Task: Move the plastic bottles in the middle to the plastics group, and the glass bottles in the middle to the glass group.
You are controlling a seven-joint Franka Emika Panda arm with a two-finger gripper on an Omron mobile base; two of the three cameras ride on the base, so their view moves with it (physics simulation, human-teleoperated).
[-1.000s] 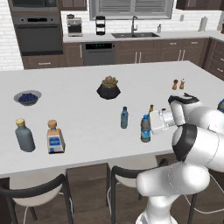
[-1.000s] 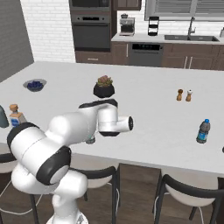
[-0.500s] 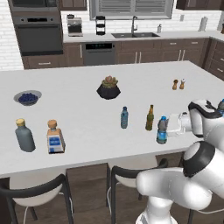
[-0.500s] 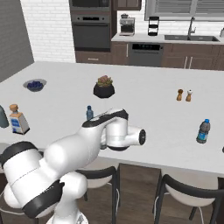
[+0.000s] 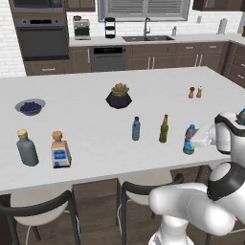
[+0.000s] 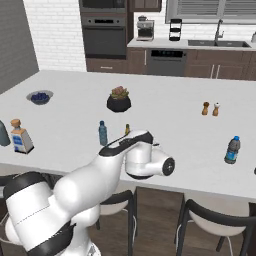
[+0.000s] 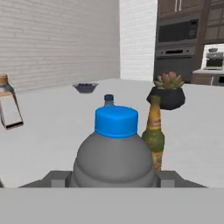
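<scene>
My gripper (image 5: 195, 139) is shut on a blue-capped plastic bottle (image 5: 189, 140), held upright just over the counter right of the middle; in the hand view the plastic bottle (image 7: 114, 153) sits between the fingertips (image 7: 56, 177). A second plastic bottle (image 5: 136, 129) (image 6: 103, 133) (image 7: 108, 99) and the slim green glass bottle (image 5: 164, 129) (image 7: 154, 135) stand in the middle. The glass group, a grey bottle (image 5: 27, 148) and a squarish clear bottle (image 5: 60, 150) (image 6: 20, 137), is at the left. One bottle of the plastics group (image 6: 232, 150) stands at the far right.
A potted succulent (image 5: 118, 95) (image 6: 119, 99) and a bowl of blueberries (image 5: 30, 106) (image 6: 39, 96) sit further back on the white counter (image 5: 95, 143). Two small shakers (image 5: 195, 91) (image 6: 210, 108) stand at the back right. Stools line the front edge.
The gripper has carried the blue-capped bottle to the right, from beside the green bottle to well past it. The other bottles have not moved.
</scene>
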